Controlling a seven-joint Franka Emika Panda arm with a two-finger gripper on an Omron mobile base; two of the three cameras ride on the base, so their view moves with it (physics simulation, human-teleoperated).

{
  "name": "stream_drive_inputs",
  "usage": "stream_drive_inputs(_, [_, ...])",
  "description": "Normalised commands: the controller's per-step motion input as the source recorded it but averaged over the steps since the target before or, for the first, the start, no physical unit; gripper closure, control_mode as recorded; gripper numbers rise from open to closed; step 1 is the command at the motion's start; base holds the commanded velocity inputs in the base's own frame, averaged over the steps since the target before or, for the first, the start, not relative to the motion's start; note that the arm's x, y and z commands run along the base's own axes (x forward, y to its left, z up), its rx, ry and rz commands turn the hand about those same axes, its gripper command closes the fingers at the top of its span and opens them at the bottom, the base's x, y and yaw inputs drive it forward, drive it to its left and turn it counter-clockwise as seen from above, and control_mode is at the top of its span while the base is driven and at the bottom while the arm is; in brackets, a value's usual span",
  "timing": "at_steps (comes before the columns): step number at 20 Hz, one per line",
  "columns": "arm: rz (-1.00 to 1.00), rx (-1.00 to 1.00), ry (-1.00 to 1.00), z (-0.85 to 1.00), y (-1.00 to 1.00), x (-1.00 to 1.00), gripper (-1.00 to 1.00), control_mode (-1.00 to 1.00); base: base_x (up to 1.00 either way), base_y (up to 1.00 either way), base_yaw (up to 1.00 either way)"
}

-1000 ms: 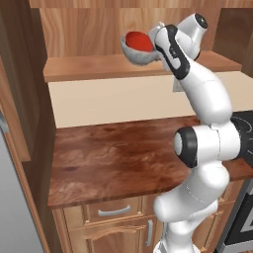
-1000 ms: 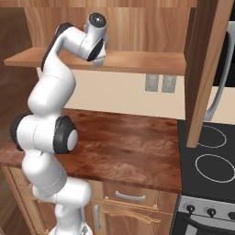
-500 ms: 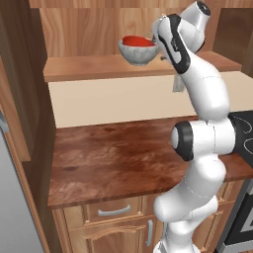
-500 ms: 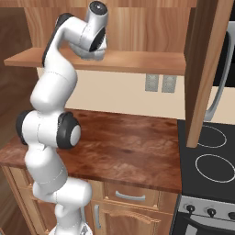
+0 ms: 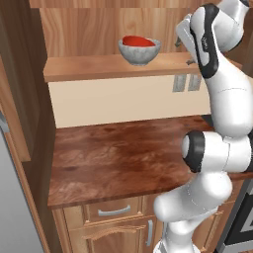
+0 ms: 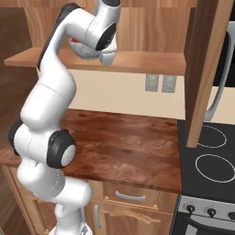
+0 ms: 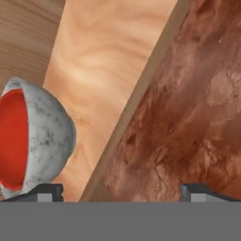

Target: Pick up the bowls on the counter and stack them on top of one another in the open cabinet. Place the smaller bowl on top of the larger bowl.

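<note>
Up on the shelf board of the open cabinet [image 5: 99, 69], the red smaller bowl [image 5: 138, 41] sits nested inside the mottled grey-white larger bowl [image 5: 139, 52], both upright. To their right, the robot's hand [image 5: 187, 47] hangs beside the shelf, clear of the stack, its fingers spread wide and holding nothing. Below, the reddish-brown desk [image 5: 123, 158] stretches over light wooden drawers [image 5: 113, 211] with silver handles.
</note>
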Motion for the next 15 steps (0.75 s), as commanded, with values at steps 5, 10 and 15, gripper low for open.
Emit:
stream_drive_inputs(5, [0.00,-0.02,-0.01,-0.45,-0.41,-1.00,-1.00,-1.00,0.00,0.00,0.00])
stream_drive_inputs(10, [0.00,-0.01,-0.04,-0.43,-0.24,-1.00,-1.00,-1.00,0.00,0.00,0.00])
stream_drive_inputs(15, [0.02,-0.06,-0.04,-0.43,0.07,-1.00,-1.00,-1.00,0.00,0.00,0.00])
